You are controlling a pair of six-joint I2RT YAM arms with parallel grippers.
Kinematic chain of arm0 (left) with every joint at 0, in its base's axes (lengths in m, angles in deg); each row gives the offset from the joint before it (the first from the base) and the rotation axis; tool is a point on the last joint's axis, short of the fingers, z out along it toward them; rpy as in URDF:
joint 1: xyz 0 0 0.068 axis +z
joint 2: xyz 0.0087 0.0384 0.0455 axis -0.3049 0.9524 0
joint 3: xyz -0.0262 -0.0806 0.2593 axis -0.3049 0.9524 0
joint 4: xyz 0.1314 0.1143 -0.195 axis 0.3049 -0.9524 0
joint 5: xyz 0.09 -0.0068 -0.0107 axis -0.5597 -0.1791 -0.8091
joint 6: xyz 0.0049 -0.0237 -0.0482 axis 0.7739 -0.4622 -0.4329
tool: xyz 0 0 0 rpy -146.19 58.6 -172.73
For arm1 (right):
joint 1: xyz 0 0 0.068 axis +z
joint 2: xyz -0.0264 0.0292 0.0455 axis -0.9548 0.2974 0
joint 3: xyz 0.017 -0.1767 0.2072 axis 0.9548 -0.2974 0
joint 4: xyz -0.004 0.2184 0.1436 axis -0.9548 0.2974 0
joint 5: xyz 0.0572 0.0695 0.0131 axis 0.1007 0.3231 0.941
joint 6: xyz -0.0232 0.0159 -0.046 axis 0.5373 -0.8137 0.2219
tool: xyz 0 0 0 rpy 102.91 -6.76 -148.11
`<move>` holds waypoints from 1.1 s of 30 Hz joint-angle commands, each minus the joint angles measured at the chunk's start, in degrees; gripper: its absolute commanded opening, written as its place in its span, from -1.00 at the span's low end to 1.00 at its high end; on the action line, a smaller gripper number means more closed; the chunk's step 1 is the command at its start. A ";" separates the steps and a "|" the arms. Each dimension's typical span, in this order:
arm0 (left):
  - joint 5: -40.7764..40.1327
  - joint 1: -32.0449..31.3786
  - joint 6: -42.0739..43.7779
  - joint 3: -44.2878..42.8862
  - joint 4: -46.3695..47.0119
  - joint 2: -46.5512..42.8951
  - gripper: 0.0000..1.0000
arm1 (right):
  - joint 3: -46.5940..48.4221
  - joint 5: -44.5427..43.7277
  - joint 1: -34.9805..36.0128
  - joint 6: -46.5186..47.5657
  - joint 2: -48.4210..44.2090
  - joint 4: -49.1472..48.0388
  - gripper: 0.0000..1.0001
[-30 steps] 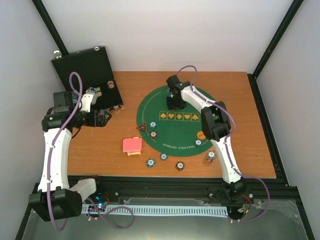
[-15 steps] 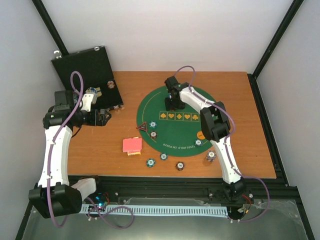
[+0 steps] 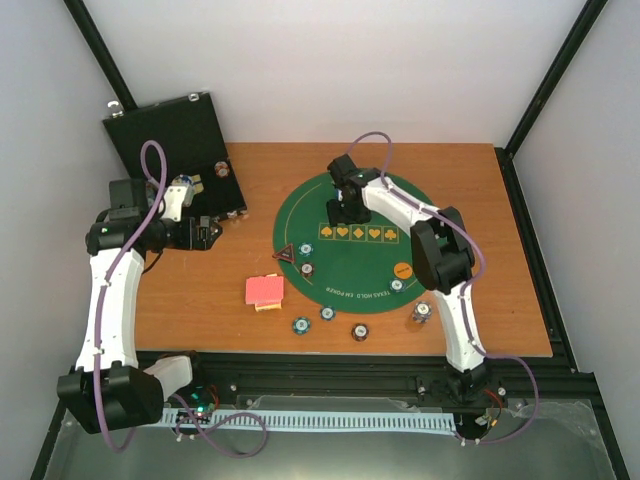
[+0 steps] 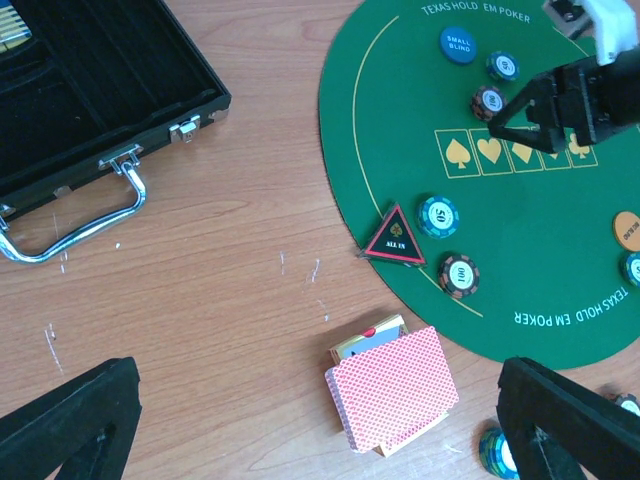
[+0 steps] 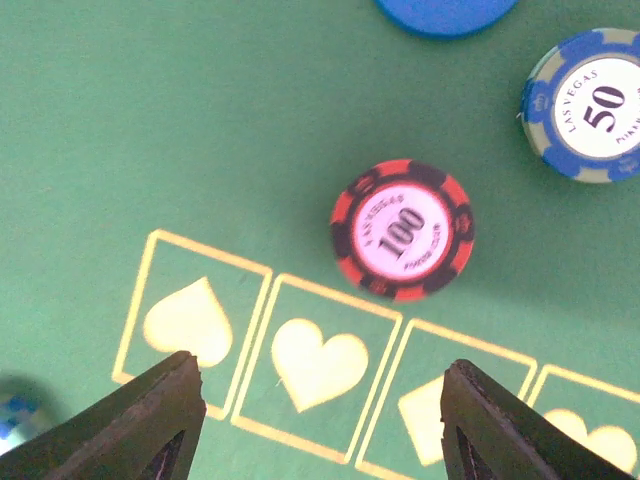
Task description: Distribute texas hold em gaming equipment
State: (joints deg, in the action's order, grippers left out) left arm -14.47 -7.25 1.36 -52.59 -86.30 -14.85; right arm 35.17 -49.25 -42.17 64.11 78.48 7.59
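Two pincers stand open, neither holding anything. The right pincer (image 5: pixel 320 425) hangs low over the far part of the green mat (image 3: pixel 340 272), its fingers spread wide above the printed row of suit boxes. A red-and-black chip (image 5: pixel 403 230) lies flat on the felt just past that row. It is ahead of the fingertips and a little toward the right-hand one, clear of both. Farther on, toward the mat's far edge, lie a blue-edged chip (image 5: pixel 590 105) and a blue button (image 5: pixel 445 10), each apart from the red-and-black chip.

The left pincer (image 4: pixel 315 400) hovers above the left part of the bench (image 3: pixel 500 200), beside the black case (image 4: pixel 90 90) that sits open at the far left corner. Its fingers are at full spread. In its wrist view the stack of red-backed cards (image 4: pixel 390 390) lies on the bare wood well below the gap, just off the mat's left rim.

A triangular marker (image 4: pixel 394 237) lies on the mat's left rim, with a teal chip (image 4: pixel 438 216) just beside it and a brown chip (image 4: pixel 459 274) near both. An orange button (image 3: pixel 403 269) rests on the right part of the mat. Three loose chips (image 3: pixel 358 331) and a taller stack of chips lie on the wood along the bench's near edge.
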 commanded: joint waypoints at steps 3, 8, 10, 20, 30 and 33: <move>-0.01 0.38 -0.93 -2.10 -0.10 -0.79 1.00 | -4.78 -1.95 3.70 -1.44 -10.20 0.48 0.31; -0.10 0.32 -0.93 -0.98 -0.20 -1.93 1.00 | -13.74 -4.07 7.94 -3.99 -19.42 -1.03 0.38; 0.27 0.32 -1.14 -0.56 -0.10 -2.43 1.00 | -18.02 -4.80 9.87 -5.63 -22.91 -1.59 0.42; 1.87 0.35 -1.82 1.19 0.25 -3.78 1.00 | -42.49 -8.30 22.98 -18.89 -39.37 -6.12 0.48; 2.98 0.38 -2.49 1.09 0.27 -4.12 1.00 | -57.14 -7.91 29.93 -27.61 -46.68 -9.07 0.49; 3.04 0.37 -2.43 0.80 -0.01 -4.27 1.00 | -59.78 -7.83 29.96 -28.39 -48.25 -9.71 0.50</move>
State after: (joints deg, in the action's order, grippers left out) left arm -12.46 -7.25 -0.13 -51.23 -86.30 -17.94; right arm -21.96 -55.96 -12.76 39.50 32.77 0.16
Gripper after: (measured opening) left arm 0.998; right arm 0.746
